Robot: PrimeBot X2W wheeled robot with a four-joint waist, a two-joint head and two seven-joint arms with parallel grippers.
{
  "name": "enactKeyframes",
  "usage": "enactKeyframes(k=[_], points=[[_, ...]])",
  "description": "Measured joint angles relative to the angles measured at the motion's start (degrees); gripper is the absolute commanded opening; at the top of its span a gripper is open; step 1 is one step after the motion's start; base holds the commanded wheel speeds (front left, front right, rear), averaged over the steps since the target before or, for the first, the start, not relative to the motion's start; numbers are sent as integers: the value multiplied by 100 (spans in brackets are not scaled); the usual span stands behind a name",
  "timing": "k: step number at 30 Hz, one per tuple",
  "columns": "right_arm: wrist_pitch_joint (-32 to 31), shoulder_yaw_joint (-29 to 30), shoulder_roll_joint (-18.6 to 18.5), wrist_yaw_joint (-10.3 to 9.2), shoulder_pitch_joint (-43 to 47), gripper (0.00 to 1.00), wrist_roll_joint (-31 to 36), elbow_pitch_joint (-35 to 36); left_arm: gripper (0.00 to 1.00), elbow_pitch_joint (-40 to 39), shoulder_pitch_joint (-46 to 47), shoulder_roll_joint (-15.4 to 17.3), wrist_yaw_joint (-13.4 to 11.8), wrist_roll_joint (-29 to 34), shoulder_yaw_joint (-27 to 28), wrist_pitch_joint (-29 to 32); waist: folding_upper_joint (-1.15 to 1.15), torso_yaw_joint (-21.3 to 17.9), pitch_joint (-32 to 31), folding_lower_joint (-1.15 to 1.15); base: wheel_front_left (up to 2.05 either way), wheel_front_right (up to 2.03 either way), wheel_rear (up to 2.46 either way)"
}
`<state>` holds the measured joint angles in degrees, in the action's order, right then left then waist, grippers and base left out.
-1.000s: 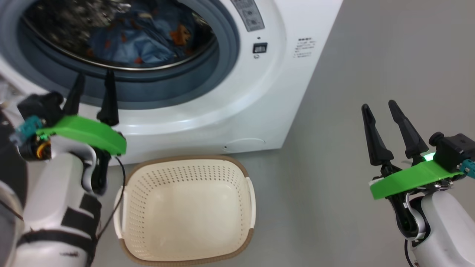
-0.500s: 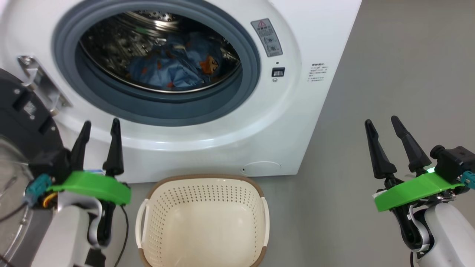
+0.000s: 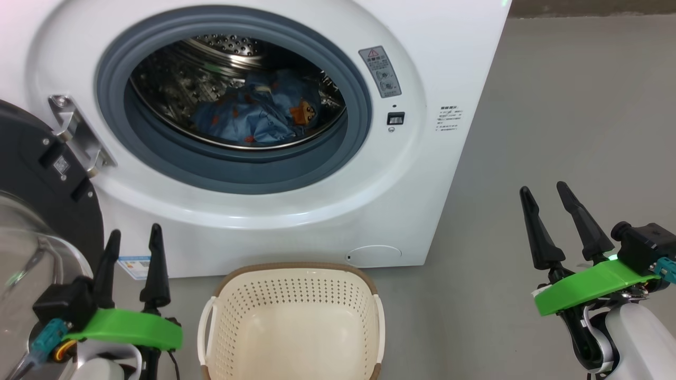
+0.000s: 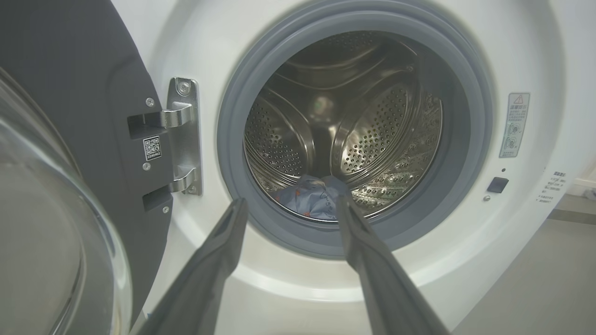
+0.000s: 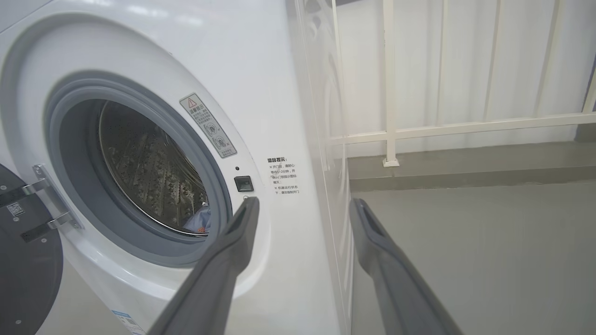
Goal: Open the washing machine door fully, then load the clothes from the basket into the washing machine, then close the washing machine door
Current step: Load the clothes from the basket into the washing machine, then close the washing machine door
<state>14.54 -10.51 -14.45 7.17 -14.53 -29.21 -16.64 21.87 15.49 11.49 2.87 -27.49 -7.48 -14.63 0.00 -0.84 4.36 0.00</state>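
Washing machine: the white washing machine point(image 3: 449, 63) stands on the grey floor point(image 3: 554, 105). Its round mouth faces the robot and is ringed by a grey gasket point(image 3: 364, 121).
Door: the washing machine door point(image 3: 42, 174) hangs wide open at the machine's left side on a steel hinge point(image 3: 79, 134). Its black inner face and bulging glass window point(image 3: 26, 264) are turned toward the robot.
Clothes: the clothes point(image 3: 259, 113), blue with orange-brown bears, lie bunched at the bottom of the steel drum point(image 3: 174, 89), behind the gasket's lower lip.
Basket: the basket point(image 3: 296, 265) sits on the floor just before the machine's front, below the mouth. Its perforated cream inside lies bare to view.
Left pincer: the left pincer point(image 3: 135, 230) is released, fingers spread. It hovers low between the open door and the basket, pointing at the machine's lower front. In the left wrist view the fingers frame the drum's lower rim.
Right pincer: the right pincer point(image 3: 542, 187) is released too, fingers apart, over open floor well to the right of the machine and the basket.
Sticker: a small blue label point(image 3: 134, 266) shows on the machine's lower front, just behind the left fingers.
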Motion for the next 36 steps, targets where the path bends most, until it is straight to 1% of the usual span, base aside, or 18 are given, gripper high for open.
enactKeyframes(k=[2,8,20,27,36], points=[[0,0,-5,0,4,100,0,1,100,-107,-92,11,-45,2,2,0,0,-8,-29,0,0,0,0],[0,-19,-41,0,63,100,0,1,100,-419,-279,14,-75,46,41,0,0,-17,-111,0,0,0,0],[0,-146,-63,0,124,100,-20,-18,100,-427,-404,14,-58,42,15,2,0,-85,-127,0,0,0,0],[0,-189,-69,0,124,100,-27,-34,100,-434,-404,52,-142,44,-15,52,0,-121,-74,1,0,0,0],[0,-212,-79,0,124,100,-47,-54,100,-433,-403,81,-168,81,-74,52,0,-129,-61,0,0,0,0]])
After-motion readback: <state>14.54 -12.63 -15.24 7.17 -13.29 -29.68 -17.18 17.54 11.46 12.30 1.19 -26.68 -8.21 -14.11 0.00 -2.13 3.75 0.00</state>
